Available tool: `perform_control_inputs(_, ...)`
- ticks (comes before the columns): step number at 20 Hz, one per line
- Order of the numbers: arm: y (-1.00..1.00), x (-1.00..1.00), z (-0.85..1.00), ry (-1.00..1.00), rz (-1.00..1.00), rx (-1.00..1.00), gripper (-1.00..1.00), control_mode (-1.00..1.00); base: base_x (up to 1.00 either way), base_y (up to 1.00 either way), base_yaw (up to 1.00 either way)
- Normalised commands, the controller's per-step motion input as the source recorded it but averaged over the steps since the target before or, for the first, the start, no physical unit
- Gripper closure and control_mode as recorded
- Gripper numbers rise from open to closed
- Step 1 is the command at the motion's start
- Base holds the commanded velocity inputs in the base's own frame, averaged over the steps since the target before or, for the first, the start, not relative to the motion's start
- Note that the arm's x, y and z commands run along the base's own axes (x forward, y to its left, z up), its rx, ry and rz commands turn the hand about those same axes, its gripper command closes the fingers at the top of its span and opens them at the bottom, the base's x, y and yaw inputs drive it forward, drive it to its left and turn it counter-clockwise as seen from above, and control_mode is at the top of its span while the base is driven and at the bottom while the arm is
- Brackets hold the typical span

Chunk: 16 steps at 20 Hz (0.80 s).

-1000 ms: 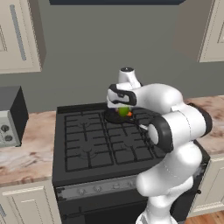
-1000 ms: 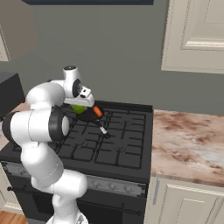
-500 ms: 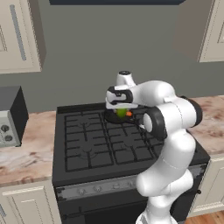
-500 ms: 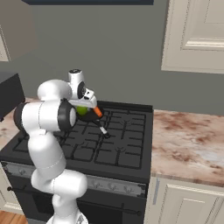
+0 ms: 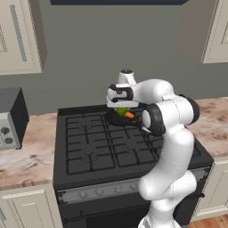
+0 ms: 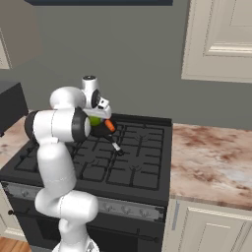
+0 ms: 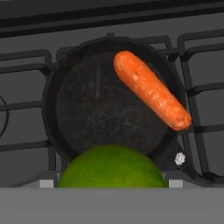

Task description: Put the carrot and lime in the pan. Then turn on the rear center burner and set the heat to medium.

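Observation:
The black pan (image 7: 94, 109) stands on the stove's rear grating, near the middle, its silver-tipped handle (image 6: 116, 146) pointing toward the front. The orange carrot (image 7: 151, 89) lies inside it, leaning on the rim; it also shows as the carrot (image 5: 129, 115) beside my hand. My gripper (image 5: 120, 108) points down just above the pan, shut on the bright-green lime (image 7: 111, 168), which hangs over the pan's near edge. From the right, the lime (image 6: 94, 119) peeks out under the gripper (image 6: 97, 117). The burner below the pan is hidden.
The black stove (image 5: 89, 151) has cast-iron grates and a row of knobs (image 5: 107, 189) along its front panel. A grey microwave (image 5: 9, 120) sits on the left counter. Marble counter (image 6: 211, 157) runs to the right, with cabinets above.
My elbow has swung in closer to the stove. The hand has stayed over the pan with the lime in it, and the carrot has not moved.

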Motion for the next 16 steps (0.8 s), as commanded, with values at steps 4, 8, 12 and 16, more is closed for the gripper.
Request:
perform_control_inputs(4, 0.00, 0.33, -0.10, 0.05, 0.00, 0.00, 1.00, -1.00, 0.00, 0.00, 0.00)
perform_control_inputs(8, 0.00, 0.22, -0.20, 0.04, 0.00, 0.00, 1.00, -1.00, 0.00, 0.00, 0.00)
perform_control_inputs(12, 0.00, 0.10, -0.29, 0.02, 0.00, 0.00, 1.00, -1.00, 0.00, 0.00, 0.00)
perform_control_inputs(16, 0.00, 0.06, -0.31, 0.01, 0.00, 0.00, 1.00, -1.00, 0.00, 0.00, 0.00)
